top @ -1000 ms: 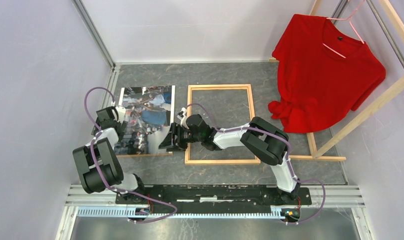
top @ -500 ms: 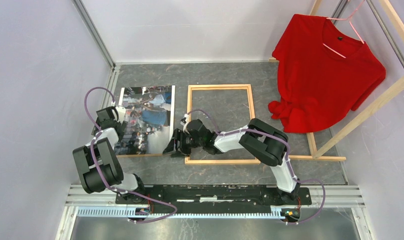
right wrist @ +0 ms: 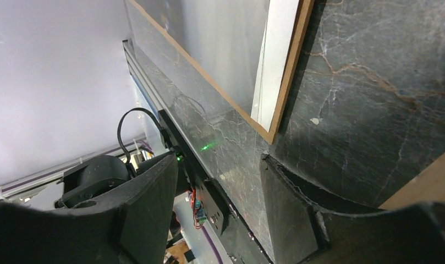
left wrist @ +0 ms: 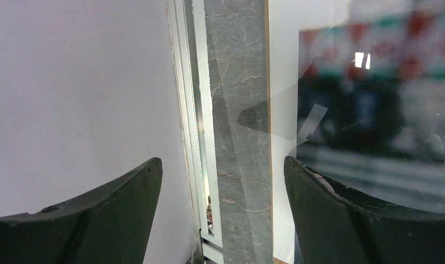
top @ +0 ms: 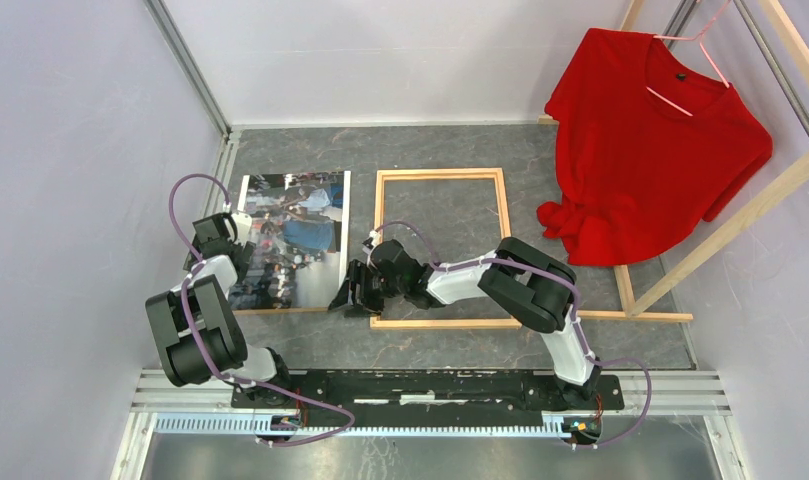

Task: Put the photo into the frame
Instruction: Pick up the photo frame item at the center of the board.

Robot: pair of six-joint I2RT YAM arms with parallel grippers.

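Frame (top: 440,173) on grey marbled tabletop (top: 430,146), lilac walls (top: 80,120)

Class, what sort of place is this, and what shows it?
Probably a robot lab cell: left arm and right arm bolted to a rail, plain walls enclosing the table, props like a red T-shirt.

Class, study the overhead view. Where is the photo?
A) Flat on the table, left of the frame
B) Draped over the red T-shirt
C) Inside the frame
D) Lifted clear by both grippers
A: the photo lies flat on the table left of the frame, whose opening shows only tabletop.
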